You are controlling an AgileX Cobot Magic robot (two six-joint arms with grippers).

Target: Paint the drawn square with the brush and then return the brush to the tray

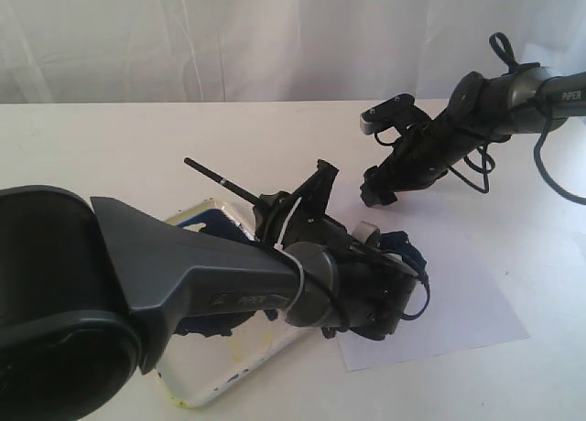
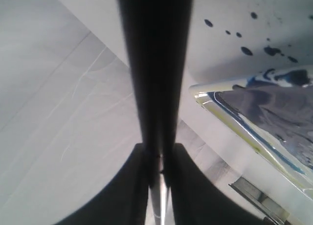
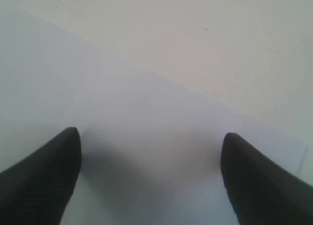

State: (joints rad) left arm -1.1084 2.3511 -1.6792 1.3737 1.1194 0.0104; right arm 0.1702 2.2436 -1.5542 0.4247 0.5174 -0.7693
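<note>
My left gripper [image 1: 309,194] is shut on the brush [image 1: 220,180], a thin black stick that sticks out up and to the left over the tray [image 1: 212,212]. In the left wrist view the brush [image 2: 154,63] runs straight out from the shut gripper [image 2: 157,154], with the tray's blue-smeared corner [image 2: 254,115] beside it. A dark blue patch [image 1: 409,249] on the paper peeks past my left wrist; the arm covers most of it, so I cannot tell whether it is the drawn square. My right gripper [image 1: 374,188] is open and empty, low at the paper's far edge [image 3: 151,142].
The white paper sheet [image 1: 467,302] lies right of the tray, partly under my left arm. Dark paint spatter [image 2: 247,51] dots the table near the tray. My left arm's bulk fills the front left of the exterior view. A white curtain hangs behind the table.
</note>
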